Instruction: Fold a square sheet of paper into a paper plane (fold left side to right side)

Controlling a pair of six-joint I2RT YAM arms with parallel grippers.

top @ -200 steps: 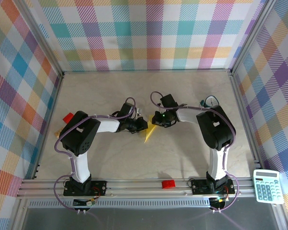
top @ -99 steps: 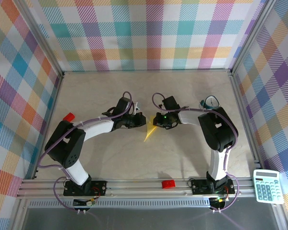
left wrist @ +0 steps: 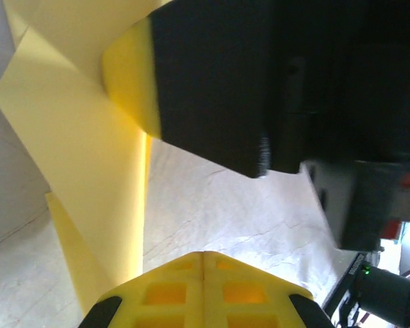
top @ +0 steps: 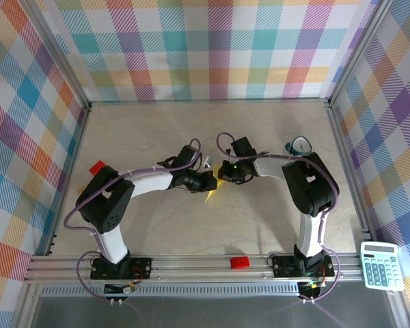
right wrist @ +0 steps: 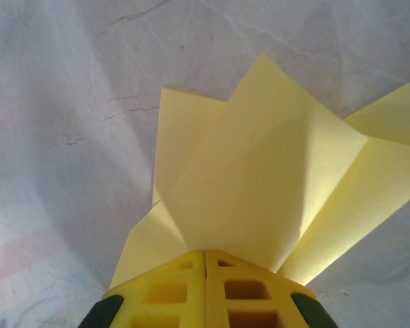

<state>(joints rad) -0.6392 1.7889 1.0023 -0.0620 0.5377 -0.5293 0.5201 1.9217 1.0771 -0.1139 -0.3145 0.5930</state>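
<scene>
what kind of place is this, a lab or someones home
Most likely a robot test cell in a lab, not a home: a stone-look table boxed in by an aluminium frame and checked walls, with a left arm and a right arm bolted to a rail at its near edge.

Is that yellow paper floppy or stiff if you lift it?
Probably floppy: the yellow paper looks thin and bends into loose flaps. Likely very light, so a push would slide it. Its creases may stiffen it slightly.

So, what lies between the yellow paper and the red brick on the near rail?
Nothing. In the top view, the table between the yellow paper and the red brick is bare.
</scene>
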